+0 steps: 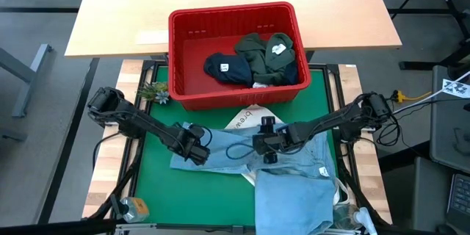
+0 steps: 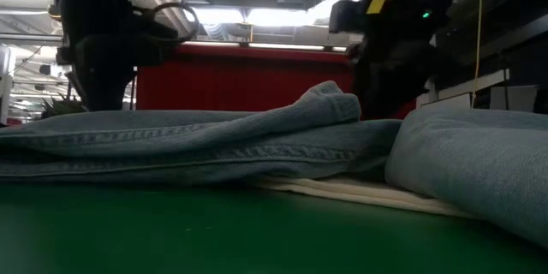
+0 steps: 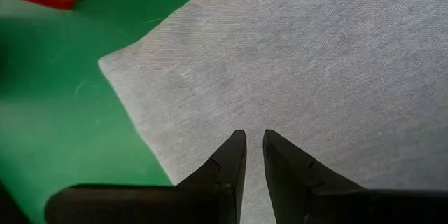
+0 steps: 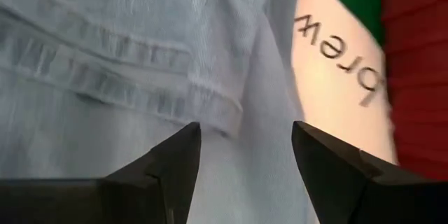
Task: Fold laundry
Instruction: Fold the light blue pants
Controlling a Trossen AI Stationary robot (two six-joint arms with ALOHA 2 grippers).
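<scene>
A light blue denim garment (image 1: 228,154) lies spread and rumpled on the green mat (image 1: 154,191), over a white printed tote bag (image 1: 246,121). One leg of the denim lies at the near right. My left gripper (image 1: 197,148) hangs over the spread denim's left part (image 3: 294,63), close to a corner (image 3: 105,63). Its fingers point steeply down and are open only by a narrow slit. My right gripper (image 1: 266,147) stands open above the denim's stitched hem (image 4: 140,77), with the tote (image 4: 336,63) beside it.
A red slotted basket (image 1: 176,59) stands on the mat's far side. In it lie a navy garment (image 1: 226,67) and dark olive ones (image 1: 261,55). A small green plant (image 1: 154,92) sits at the basket's left. In the low view the denim's ridge (image 2: 330,103) rises before the basket.
</scene>
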